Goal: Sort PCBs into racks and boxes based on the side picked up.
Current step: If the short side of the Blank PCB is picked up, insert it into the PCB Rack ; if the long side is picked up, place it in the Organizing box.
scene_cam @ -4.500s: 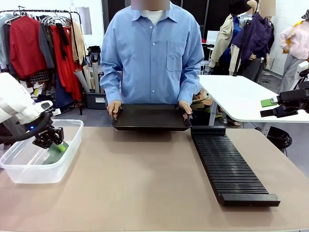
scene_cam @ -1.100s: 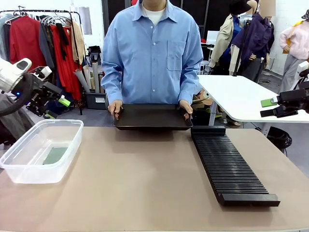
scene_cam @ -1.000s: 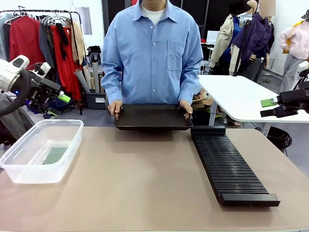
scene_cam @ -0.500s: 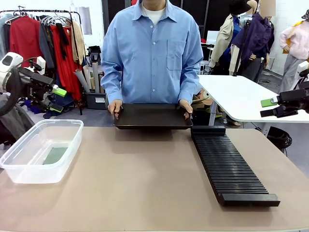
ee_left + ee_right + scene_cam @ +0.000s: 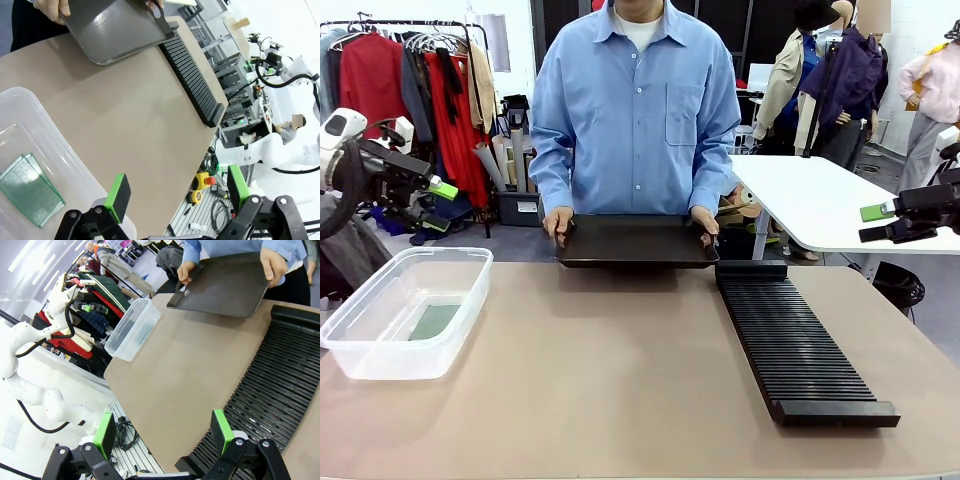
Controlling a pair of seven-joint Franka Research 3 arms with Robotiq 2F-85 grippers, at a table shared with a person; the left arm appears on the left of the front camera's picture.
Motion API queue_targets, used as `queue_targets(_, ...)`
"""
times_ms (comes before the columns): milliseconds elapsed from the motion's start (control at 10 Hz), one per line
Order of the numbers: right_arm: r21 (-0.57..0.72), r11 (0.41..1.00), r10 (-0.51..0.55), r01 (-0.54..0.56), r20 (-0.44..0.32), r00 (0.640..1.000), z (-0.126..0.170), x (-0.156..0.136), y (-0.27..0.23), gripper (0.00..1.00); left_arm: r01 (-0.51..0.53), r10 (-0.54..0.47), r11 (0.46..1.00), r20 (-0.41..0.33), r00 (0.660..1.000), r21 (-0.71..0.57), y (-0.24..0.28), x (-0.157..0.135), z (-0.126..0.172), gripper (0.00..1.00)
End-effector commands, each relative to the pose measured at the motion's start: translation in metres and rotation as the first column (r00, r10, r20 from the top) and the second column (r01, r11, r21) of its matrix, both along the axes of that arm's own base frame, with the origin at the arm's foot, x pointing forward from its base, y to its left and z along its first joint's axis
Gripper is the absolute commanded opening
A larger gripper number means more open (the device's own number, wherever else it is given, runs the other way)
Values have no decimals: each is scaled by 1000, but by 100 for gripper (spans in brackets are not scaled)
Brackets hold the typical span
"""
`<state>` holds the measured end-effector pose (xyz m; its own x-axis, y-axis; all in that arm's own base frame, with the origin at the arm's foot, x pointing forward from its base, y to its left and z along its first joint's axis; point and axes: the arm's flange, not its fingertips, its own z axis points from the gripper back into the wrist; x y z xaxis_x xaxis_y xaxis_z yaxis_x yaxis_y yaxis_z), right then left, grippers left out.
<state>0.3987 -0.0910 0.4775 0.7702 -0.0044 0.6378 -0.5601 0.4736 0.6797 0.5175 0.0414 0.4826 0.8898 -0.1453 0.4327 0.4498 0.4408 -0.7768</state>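
Flat green PCBs (image 5: pixel 433 321) lie on the bottom of the clear box (image 5: pixel 375 365) at the table's left edge. In the left wrist view the PCBs (image 5: pixel 29 186) look like two stacked boards inside the box (image 5: pixel 35 117). My left gripper (image 5: pixel 438 205) hangs open and empty, above and behind the box; my left gripper (image 5: pixel 177 190) shows its jaws wide apart. The black slotted rack (image 5: pixel 795 345) lies on the right. My right gripper (image 5: pixel 875 222) hovers open and empty off the table's right side, and the right gripper (image 5: pixel 163 431) looks over the rack (image 5: pixel 280 390).
A person at the far side holds a shallow black tray (image 5: pixel 635 242) with both hands at the table's far edge. A clothes rail stands behind my left arm, and a white table stands behind the right one. Bare tabletop (image 5: pixel 620 380) lies between box and rack.
My left gripper has left the box, where it held a PCB; the board now lies in the box. Over the last second the gripper rose. The right arm has not moved.
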Motion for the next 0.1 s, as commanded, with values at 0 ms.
queue_targets(0, 9, 1000, -6, 6, 0, 1000, 3, 1, 1, 100, -12, 12, 1000, -5, 1000, 5, -2, -3, 3, 100)
